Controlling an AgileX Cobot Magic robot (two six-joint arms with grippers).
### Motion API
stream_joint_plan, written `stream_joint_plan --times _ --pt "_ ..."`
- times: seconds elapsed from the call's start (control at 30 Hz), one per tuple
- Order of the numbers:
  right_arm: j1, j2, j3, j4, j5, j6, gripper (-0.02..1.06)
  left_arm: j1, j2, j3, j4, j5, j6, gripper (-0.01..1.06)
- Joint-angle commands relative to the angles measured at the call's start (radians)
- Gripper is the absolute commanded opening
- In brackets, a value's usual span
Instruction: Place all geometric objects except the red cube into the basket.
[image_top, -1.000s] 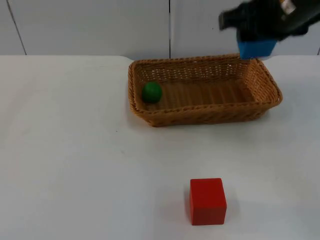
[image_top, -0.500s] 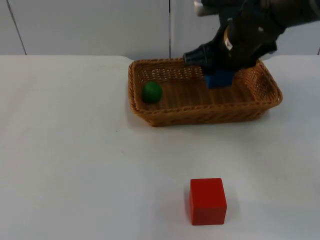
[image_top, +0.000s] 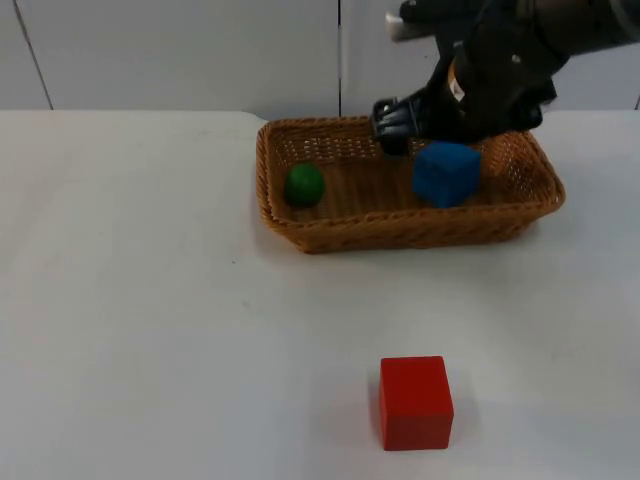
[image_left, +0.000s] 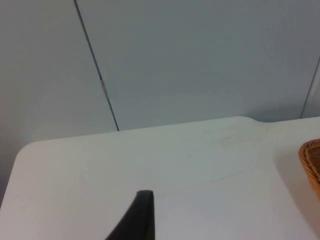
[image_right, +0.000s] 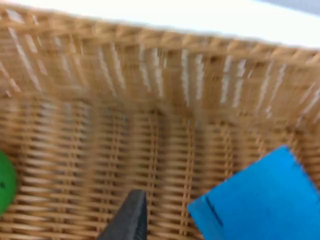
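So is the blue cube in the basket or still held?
In the basket: the blue cube lies on its woven floor, apart from the right tool above.

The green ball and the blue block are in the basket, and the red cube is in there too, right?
Not quite. The green ball and blue block are in the basket, but the top view shows the red cube out on the white table, in front of it.

Wicker basket (image_top: 300, 232) sits at the far side of the table, w/ a green ball (image_top: 304, 185) at its left end and a blue cube (image_top: 445, 173) further right, tilted a bit. Red cube (image_top: 415, 402) is out front on the table, well apart from the basket.
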Motion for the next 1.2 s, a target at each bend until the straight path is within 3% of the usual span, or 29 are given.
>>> stream_joint_plan --times 0.0,0.2,0.27,0.33,0.37,0.43,0.47,0.5,0.8,0.93,1.03,1.17 --pt "-0.002 -0.051 -0.009 -0.003 -0.007 -0.025 1.05 0.004 -0.001 0.005 0.006 -0.009 -0.004 1.05" --pt "0.014 -0.183 -0.009 0.024 0.012 -0.106 1.05 0.004 -0.001 0.005 0.006 -0.009 -0.004 1.05" --pt "0.042 -0.300 -0.009 0.066 0.058 -0.204 1.05 0.004 -0.001 0.005 0.006 -0.010 -0.004 1.05" --pt "0.059 -0.403 -0.009 0.232 0.074 -0.392 1.05 0.004 -0.001 0.005 0.006 -0.017 -0.004 1.05" --pt "0.059 -0.403 -0.009 0.232 0.074 -0.392 1.05 0.004 -0.001 0.005 0.006 -0.017 -0.004 1.05" --pt "0.055 -0.479 -0.009 0.515 0.079 -0.662 1.05 0.004 -0.001 0.005 0.006 -0.024 -0.004 1.05" --pt "0.049 -0.507 -0.009 0.615 0.095 -0.737 1.05 0.004 -0.001 0.005 0.006 -0.026 -0.004 1.05" --pt "0.044 -0.528 -0.009 0.658 0.129 -0.787 1.05 0.004 -0.001 0.005 0.006 -0.028 -0.004 1.05" --pt "0.044 -0.596 -0.009 0.593 0.321 -0.773 1.05 0.004 -0.005 0.005 0.006 -0.032 -0.004 1.05" --pt "0.044 -0.629 -0.007 0.623 0.301 -0.822 1.05 0.004 -0.005 0.005 -0.002 -0.022 -0.021 1.05" --pt "0.031 -0.666 0.000 0.624 0.262 -0.801 1.05 0.004 -0.011 0.005 -0.002 0.009 -0.028 1.05" --pt "-0.049 -0.809 0.080 0.622 0.261 -0.796 1.05 0.004 -0.059 0.005 0.005 0.005 -0.028 1.05"
